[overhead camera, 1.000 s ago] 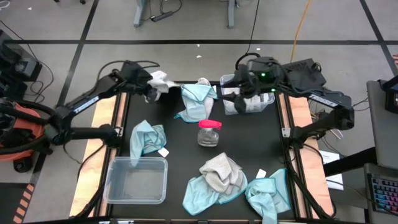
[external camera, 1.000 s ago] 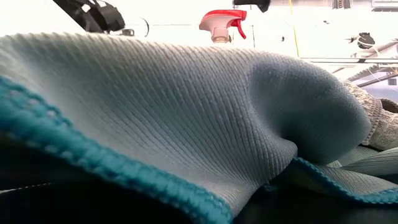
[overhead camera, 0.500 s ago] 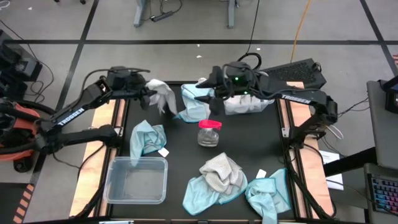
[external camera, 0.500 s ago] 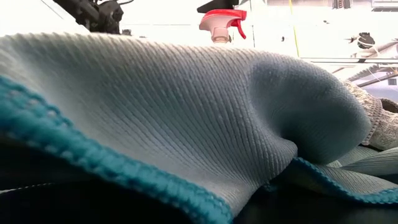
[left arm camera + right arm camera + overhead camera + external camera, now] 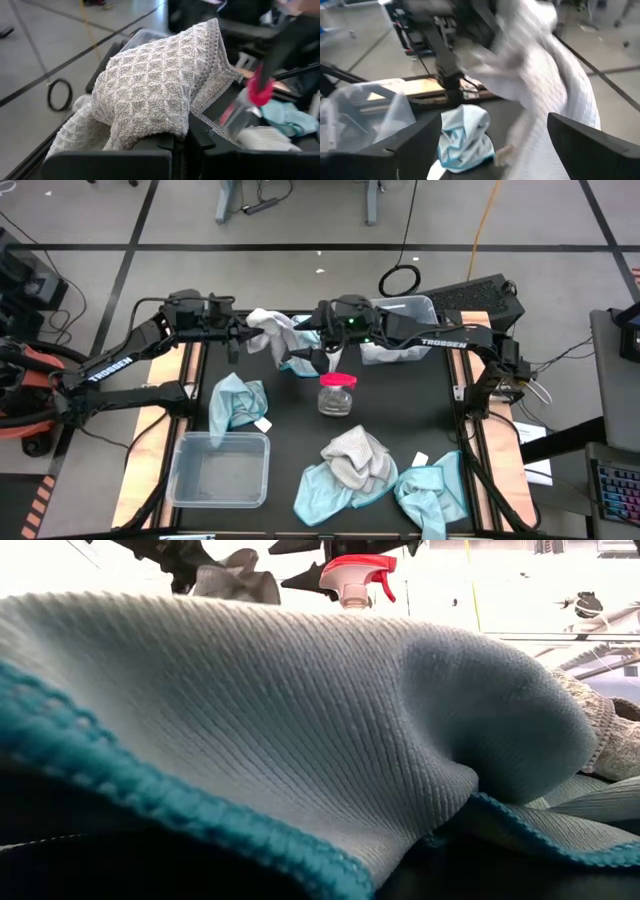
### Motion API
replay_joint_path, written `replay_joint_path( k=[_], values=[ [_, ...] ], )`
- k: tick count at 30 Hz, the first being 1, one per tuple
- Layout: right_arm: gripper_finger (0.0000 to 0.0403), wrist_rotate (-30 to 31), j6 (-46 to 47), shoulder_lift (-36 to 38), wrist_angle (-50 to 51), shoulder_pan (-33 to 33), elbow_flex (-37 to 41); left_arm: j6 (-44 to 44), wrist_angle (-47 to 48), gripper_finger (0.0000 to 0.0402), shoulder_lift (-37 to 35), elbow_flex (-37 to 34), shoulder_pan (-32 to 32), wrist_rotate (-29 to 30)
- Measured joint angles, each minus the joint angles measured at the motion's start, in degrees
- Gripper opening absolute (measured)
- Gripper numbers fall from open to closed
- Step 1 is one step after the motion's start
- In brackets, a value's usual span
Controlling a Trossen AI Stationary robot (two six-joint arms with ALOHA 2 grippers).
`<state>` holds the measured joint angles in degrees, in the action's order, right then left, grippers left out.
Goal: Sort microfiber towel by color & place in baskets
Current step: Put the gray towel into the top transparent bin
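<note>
Grey towel [image 5: 272, 332]: soft, light, droops; take at a bunched fold.
Left gripper [image 5: 240, 332]: pinching it.
Right gripper [image 5: 306, 346]: spread wide, just beside it.

left gripper [image 5: 243, 333] holds grey towel [image 5: 272, 332] at far tabletop [image 5: 400, 410] edge; right gripper [image 5: 312, 350] just beside it, fingers spread. red-topped spray bottle centre. empty basket [image 5: 220, 470] near left; second basket [image 5: 405, 315] far right.
</note>
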<state>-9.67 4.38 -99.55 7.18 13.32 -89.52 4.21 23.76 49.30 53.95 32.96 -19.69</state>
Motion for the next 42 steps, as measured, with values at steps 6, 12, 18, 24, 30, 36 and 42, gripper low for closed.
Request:
replay_joint_path(
  k=[6, 12, 18, 24, 30, 36, 42],
  values=[
    [0.0354, 2.8, 0.5, -1.0, -3.2, 0.1, 0.0, 0.0, -2.3, 0.0011, 0.0, 0.0, -2.9, -2.4],
    [0.0354, 2.7, 0.5, -0.9, -5.9, 0.1, 0.0, 0.0, -5.4, 0.0011, 0.0, 0.0, -5.4, -2.9],
    [0.0353, 0.8, 2.1, -2.5, -6.7, -0.4, 0.0, 0.1, -9.8, 0.0011, 1.0, 0.0, -7.6, -2.9],
    [0.0335, 0.8, 4.5, -3.0, -9.7, -0.7, 0.0, 0.0, -10.1, 0.0011, 3.5, 0.0, -9.7, -3.0],
    [0.0239, 0.4, 4.5, -3.5, -7.9, -0.7, 0.0, 0.0, -12.3, 0.0012, 4.3, 0.0, -11.4, -2.8],
    [0.0136, -1.1, 4.2, -3.4, -6.9, -0.7, 0.0, -0.1, -12.8, 0.0016, 4.3, 1.0, -11.4, -2.8],
    [0.0055, -1.2, 4.0, -3.4, -6.8, -0.7, 0.0, -0.3, -12.3, 0.0018, 4.3, 1.1, -11.4, -2.7]
  ],
)
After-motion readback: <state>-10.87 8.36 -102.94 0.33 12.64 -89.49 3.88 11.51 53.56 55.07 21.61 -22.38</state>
